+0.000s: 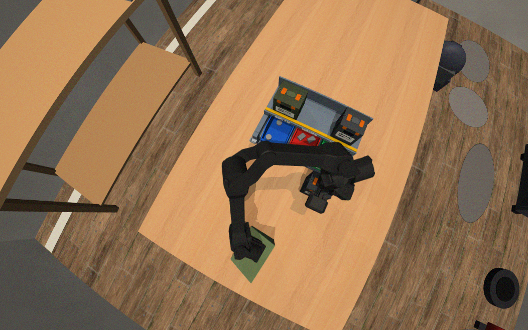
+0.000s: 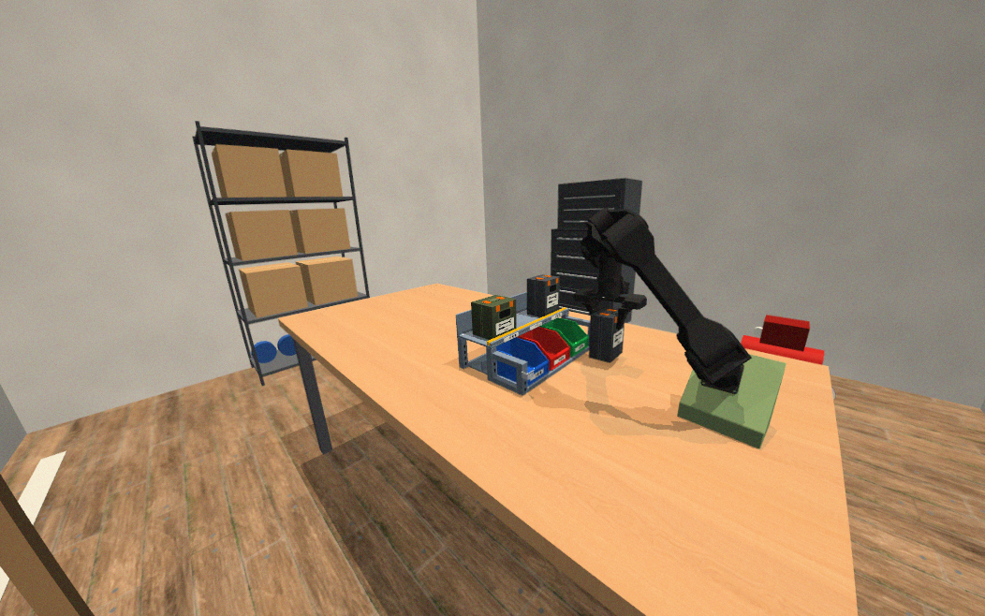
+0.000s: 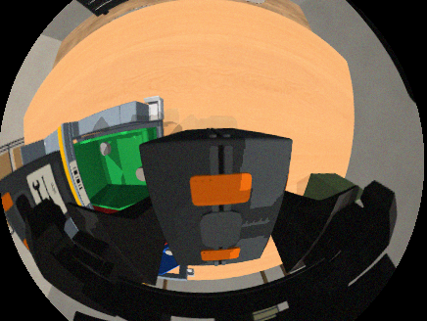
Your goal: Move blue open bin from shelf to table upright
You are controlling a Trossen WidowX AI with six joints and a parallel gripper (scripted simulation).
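Seen from the exterior and read left to right, the scene begins with a grey two-level shelf (image 1: 322,97) (image 2: 530,327) (image 3: 105,119) standing on the wooden table (image 1: 186,217) (image 2: 406,341) (image 3: 220,49). On its upper level, an olive case (image 1: 289,100) (image 2: 493,315) sits at the near end. The blue open bin (image 1: 277,131) (image 2: 526,356) (image 3: 168,261) is upright on the lower level, below and in front of that case, with two round grey parts visible inside from above. Next comes a red bin (image 1: 305,138) (image 2: 548,344) holding grey blocks, while a dark upper case (image 1: 350,126) (image 2: 543,296) (image 3: 29,171) stands farther back on the upper level. The green bin (image 1: 325,141) (image 2: 567,335) (image 3: 115,166) follows, also on the lower level, with rounded grey parts inside.

Just beyond the green bin, the gripper (image 1: 319,186) (image 2: 606,304) (image 3: 214,189) points downward, its fingers fairly wide apart and clamped on opposite sides of an orange-marked dark case (image 1: 310,183) (image 2: 605,337) (image 3: 215,196). That case is upright beside the shelf; whether its underside touches the table I cannot tell. The blue bin is apart from the gripper. Farthest right, the black arm (image 1: 237,210) (image 2: 668,283) rises from a green base block (image 1: 251,272) (image 2: 762,385) (image 3: 328,187).
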